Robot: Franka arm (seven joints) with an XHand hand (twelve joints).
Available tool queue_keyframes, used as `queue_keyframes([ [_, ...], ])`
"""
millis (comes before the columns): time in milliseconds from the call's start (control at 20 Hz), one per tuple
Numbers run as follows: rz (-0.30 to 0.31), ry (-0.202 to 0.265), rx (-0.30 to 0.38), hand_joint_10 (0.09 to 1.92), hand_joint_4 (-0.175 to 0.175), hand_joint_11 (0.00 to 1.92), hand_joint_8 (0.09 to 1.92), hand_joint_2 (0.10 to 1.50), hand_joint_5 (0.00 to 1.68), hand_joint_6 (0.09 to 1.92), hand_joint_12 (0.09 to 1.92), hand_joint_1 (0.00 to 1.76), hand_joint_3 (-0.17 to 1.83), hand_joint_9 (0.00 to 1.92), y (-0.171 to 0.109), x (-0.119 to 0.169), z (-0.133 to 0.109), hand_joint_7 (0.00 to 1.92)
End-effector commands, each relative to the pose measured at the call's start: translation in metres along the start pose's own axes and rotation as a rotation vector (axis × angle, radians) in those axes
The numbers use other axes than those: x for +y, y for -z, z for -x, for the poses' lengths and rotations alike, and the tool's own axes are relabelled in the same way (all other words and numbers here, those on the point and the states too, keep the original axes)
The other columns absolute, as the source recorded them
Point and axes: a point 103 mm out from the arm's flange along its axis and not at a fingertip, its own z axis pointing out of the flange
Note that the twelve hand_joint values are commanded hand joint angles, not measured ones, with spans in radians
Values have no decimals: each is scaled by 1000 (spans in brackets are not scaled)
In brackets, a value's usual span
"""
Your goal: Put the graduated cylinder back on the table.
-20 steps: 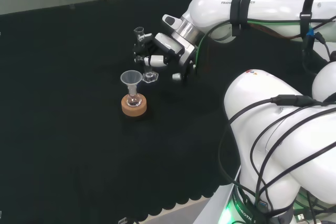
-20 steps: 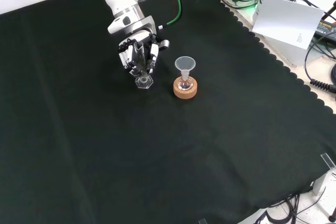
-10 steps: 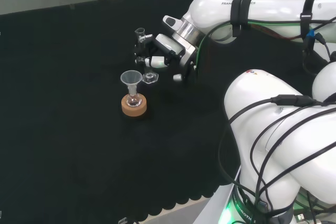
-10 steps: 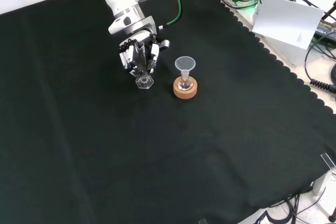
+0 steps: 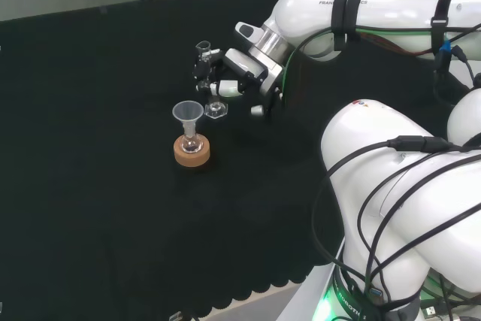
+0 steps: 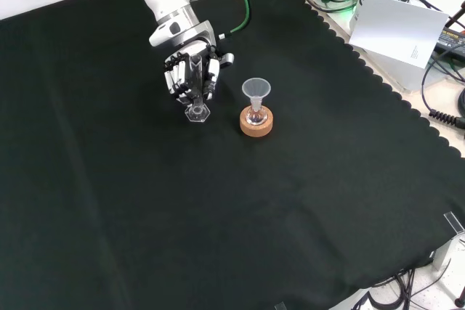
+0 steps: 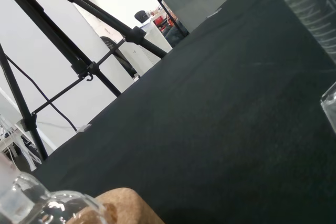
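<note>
The graduated cylinder (image 5: 216, 110) is clear glass with a hexagonal foot. It stands upright with that foot (image 6: 195, 112) on the black cloth. The hand (image 5: 239, 65) reaches it from the right in the head view, and its fingers (image 6: 190, 74) are still curled round the tube. The tube's top pokes out above the fingers. In the wrist view the ribbed tube (image 7: 315, 3) passes close by.
A small flask with a clear funnel (image 5: 188, 113) sits on a cork ring (image 5: 192, 154) just in front of the cylinder, to its right in the front view (image 6: 256, 125). White paper (image 6: 396, 27) and cables lie beyond the cloth's scalloped edge. The arm's links (image 5: 406, 186) stand at right.
The cylinder has straightened from a slight tilt and its foot has shifted a little left in the front view. The hand has stayed at about the same height, fingers spread about as before.
</note>
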Motion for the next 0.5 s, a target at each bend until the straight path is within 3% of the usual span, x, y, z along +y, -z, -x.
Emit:
queue_keyframes([
  [50, -5, -7, 0, 87, 53, 1112, 596, 1143, 919, 1093, 912, 1043, -4, 1378, 0, 0, 1, 921],
  [200, -8, -16, 8, 87, -31, 1084, 593, 1099, 878, 788, 926, 1026, -49, 1364, 0, 0, 2, 906],
  [500, -20, -38, 41, 87, -67, 1032, 587, 1098, 851, 671, 950, 995, -104, 1328, 4, -5, 8, 873],
])
